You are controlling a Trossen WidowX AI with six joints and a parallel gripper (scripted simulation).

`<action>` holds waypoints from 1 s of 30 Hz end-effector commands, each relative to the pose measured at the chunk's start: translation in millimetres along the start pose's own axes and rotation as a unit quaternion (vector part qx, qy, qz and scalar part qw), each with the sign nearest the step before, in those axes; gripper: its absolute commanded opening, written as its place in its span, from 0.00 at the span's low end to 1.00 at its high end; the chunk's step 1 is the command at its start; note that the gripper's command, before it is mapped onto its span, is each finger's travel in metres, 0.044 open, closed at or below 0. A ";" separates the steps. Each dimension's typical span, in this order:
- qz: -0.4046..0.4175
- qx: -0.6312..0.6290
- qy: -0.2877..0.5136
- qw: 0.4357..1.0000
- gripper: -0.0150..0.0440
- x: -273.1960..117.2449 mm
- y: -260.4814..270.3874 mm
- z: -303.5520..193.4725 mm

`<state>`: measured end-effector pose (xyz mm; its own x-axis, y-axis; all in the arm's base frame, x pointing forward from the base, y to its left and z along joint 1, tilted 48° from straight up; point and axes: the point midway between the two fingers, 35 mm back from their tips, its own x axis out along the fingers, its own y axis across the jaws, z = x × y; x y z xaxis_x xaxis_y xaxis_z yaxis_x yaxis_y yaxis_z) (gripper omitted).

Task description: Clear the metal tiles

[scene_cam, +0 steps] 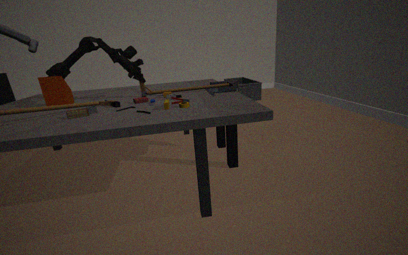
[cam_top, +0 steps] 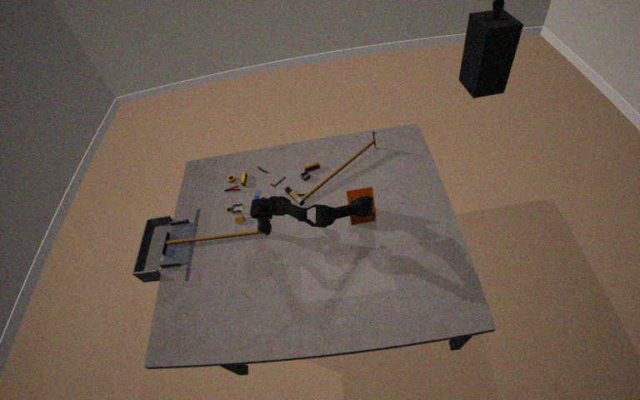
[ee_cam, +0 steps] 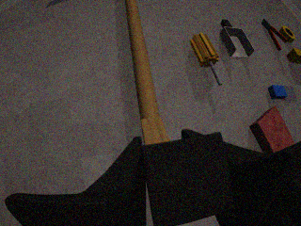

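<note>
My gripper point(cam_top: 265, 231) point(scene_cam: 143, 81) point(ee_cam: 162, 139) is shut on the grip end of the long scraper, above the table. The scraper's wooden handle point(cam_top: 214, 237) point(scene_cam: 186, 89) point(ee_cam: 141, 61) runs away to the plate. Its dark blade point(cam_top: 166, 243) is at the plate's far end, beside the catch box; whether it touches the plate cannot be told. The steel bench plate point(cam_top: 184, 245) has low dark side rails. The grey catch box point(cam_top: 146, 242) point(scene_cam: 249, 90) stands beyond the table edge. I cannot make out separate metal tiles on the plate or in the box.
A screwdriver point(cam_top: 239, 219) point(ee_cam: 204, 49), a grey U-shaped part point(ee_cam: 237, 42), a blue block point(scene_cam: 152, 101) point(ee_cam: 277, 91) and a red block point(scene_cam: 141, 100) point(ee_cam: 273, 131) lie beside the handle. A second long-handled tool point(cam_top: 337, 170) point(scene_cam: 60, 105) lies near the orange panel point(cam_top: 354, 197) point(scene_cam: 57, 90).
</note>
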<state>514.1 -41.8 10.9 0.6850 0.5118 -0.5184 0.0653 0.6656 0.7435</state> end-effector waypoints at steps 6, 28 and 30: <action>0.000 -0.001 -0.003 1.000 0.25 -3.4 0.2 -0.7; -0.002 -0.001 -0.004 1.000 0.25 -27.2 -1.6 -21.3; -0.002 -0.001 -0.004 1.000 0.25 -29.3 -1.7 -23.3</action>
<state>479.4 -41.5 9.8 0.6801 0.5115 -0.5252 0.0735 0.6652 0.7430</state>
